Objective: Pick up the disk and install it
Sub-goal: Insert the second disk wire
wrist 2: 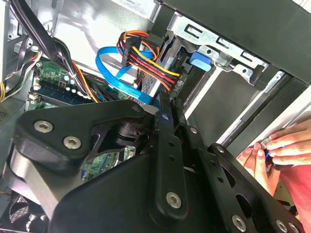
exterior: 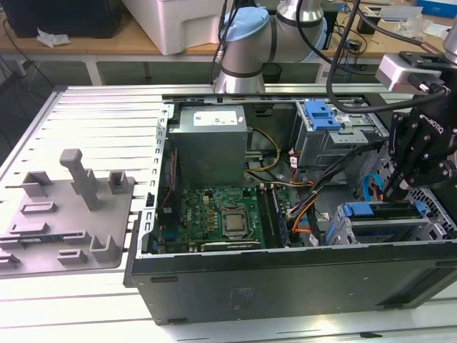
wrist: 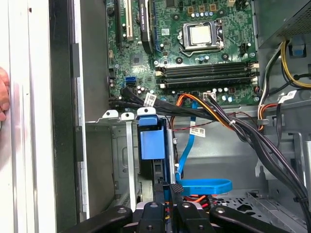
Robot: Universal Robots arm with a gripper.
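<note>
The disk (exterior: 378,211), a flat drive in a blue carrier frame, sits edge-up in the metal drive cage (exterior: 343,232) at the front corner of the open computer case, at the exterior view's right. In the first wrist view its blue carrier (wrist: 148,143) stands in the cage slot between white rails. My gripper (exterior: 395,191) hangs straight above it. Its black fingertips are close together on the carrier's top edge, which I see best where the gripper (wrist: 169,188) meets the disk. In the second wrist view one finger (wrist 2: 165,111) points down into the cage.
A blue flat cable (wrist: 204,185) and a thick black and orange wire bundle (wrist: 233,126) cross beside the cage. The motherboard (exterior: 221,214) and the grey power-supply box (exterior: 211,143) fill the case. A person's hands are beyond the case's outer side. A grey fixture plate (exterior: 64,214) lies at the exterior view's left.
</note>
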